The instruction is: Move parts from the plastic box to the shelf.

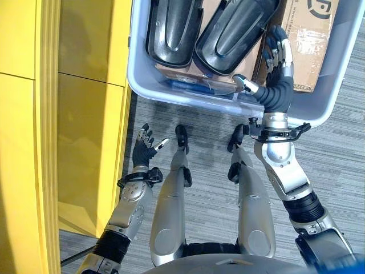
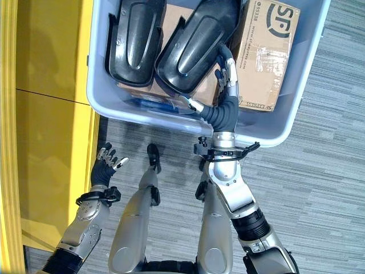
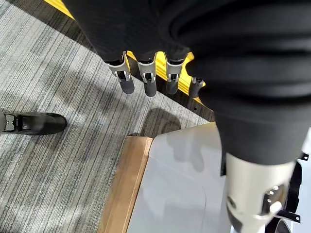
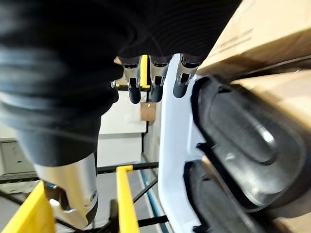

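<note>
**Operator:** Where are the parts, and why does the right hand sit where it does?

**Tech:** You have two black moulded parts (image 1: 228, 34) lying side by side in the plastic box (image 1: 336, 85), resting on cardboard beside a carton (image 2: 265, 54). Your right hand (image 1: 278, 54) reaches over the near wall into the gap between the right-hand part and the carton, fingers (image 4: 153, 87) straight and apart, thumb spread toward the part's near end. Nothing is clamped. That placement looks like a lead-in to gripping the part along its edge, which I judge to be the step in hand. The shelf (image 1: 34, 137), yellow, stands at your left, so a lifted part would have to cross in front of you.

**Operator:** And the left hand?

**Tech:** Your left hand (image 1: 145, 145) hangs low over the carpet (image 1: 336, 171) near the shelf, fingers relaxed and holding nothing.

**Operator:** What do the wrist views add?

**Tech:** The right wrist view shows the fingertips close beside the part's rim; contact cannot be confirmed. The head views show the box layout except its far side.
</note>
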`<state>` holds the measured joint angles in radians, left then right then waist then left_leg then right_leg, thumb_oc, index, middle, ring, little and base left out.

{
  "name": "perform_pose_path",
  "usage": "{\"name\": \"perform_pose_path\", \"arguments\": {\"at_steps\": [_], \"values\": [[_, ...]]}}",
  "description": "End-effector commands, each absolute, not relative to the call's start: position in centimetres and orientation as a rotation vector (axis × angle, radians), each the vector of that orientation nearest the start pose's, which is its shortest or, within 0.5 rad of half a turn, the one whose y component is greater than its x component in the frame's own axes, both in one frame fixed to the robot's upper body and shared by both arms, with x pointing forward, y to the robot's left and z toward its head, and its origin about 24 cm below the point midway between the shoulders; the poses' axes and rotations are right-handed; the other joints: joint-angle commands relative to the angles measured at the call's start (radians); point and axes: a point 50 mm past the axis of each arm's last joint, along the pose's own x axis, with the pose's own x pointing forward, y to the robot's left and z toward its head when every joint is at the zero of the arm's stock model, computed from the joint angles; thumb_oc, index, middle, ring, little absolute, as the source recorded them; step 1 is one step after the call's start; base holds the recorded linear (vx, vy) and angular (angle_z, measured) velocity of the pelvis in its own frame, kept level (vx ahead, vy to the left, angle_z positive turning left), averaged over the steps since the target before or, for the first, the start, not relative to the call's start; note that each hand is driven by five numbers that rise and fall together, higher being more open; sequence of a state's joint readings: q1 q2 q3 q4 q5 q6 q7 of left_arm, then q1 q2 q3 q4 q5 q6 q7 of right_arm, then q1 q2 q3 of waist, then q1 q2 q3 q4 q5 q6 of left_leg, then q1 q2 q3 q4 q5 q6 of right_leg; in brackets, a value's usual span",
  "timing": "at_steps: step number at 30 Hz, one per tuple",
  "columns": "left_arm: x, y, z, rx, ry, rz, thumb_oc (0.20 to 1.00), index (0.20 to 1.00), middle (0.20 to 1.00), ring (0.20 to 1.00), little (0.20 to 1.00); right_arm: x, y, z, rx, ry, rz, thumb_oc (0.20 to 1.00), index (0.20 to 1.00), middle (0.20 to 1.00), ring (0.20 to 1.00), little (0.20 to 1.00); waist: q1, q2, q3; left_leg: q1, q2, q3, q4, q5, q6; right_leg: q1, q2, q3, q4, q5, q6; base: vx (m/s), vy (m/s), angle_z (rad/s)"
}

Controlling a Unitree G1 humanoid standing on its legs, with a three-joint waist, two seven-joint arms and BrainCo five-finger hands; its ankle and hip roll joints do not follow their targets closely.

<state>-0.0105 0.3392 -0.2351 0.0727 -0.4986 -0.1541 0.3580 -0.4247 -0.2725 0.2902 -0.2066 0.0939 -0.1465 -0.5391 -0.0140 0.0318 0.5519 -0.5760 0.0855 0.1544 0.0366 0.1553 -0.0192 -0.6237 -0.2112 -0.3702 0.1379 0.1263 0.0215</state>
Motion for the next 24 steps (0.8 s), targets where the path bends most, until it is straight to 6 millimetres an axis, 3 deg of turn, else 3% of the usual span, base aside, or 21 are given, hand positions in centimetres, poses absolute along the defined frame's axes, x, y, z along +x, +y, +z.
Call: {"name": "perform_pose_path", "arguments": {"at_steps": [1, 11, 18, 24], "values": [[23.5, 19.2, 3.2, -0.103, 0.028, 0.191, 1.000, 1.000, 1.000, 1.000, 1.000, 27.3, -11.3, 22.1, 0.102, -0.830, -0.126, 1.000, 1.000, 1.000, 1.000, 1.000, 0.016, -0.029, -0.032, 0.030, 0.021, -0.029, 0.070, -0.118, -0.048, 0.045, -0.057, 0.098, 0.000, -0.057, 0.147, 0.00, 0.000, 0.00], [23.5, 19.2, 3.2, -0.110, 0.031, 0.191, 1.000, 1.000, 1.000, 1.000, 1.000, 29.8, -11.1, 21.7, 0.084, -0.741, -0.199, 1.000, 1.000, 1.000, 1.000, 1.000, 0.034, -0.014, -0.032, 0.021, 0.017, -0.031, 0.072, -0.118, -0.046, 0.034, -0.062, 0.093, 0.005, -0.058, 0.145, 0.00, 0.000, 0.00], [23.5, 19.4, 3.0, -0.111, 0.039, 0.195, 1.000, 1.000, 1.000, 1.000, 1.000, 32.8, -11.3, 21.0, 0.036, -0.622, -0.262, 1.000, 1.000, 1.000, 1.000, 1.000, 0.057, -0.004, -0.032, 0.005, 0.015, -0.040, 0.075, -0.116, -0.046, 0.024, -0.066, 0.088, 0.011, -0.060, 0.145, 0.00, 0.000, 0.00], [23.5, 19.3, 2.6, -0.114, 0.054, 0.196, 1.000, 1.000, 1.000, 1.000, 1.000, 33.3, -11.8, 20.8, 0.057, -0.596, -0.299, 1.000, 1.000, 1.000, 1.000, 1.000, 0.060, -0.003, -0.032, 0.000, 0.014, -0.040, 0.075, -0.116, -0.045, 0.020, -0.067, 0.088, 0.014, -0.061, 0.144, 0.00, 0.000, 0.00]]}}
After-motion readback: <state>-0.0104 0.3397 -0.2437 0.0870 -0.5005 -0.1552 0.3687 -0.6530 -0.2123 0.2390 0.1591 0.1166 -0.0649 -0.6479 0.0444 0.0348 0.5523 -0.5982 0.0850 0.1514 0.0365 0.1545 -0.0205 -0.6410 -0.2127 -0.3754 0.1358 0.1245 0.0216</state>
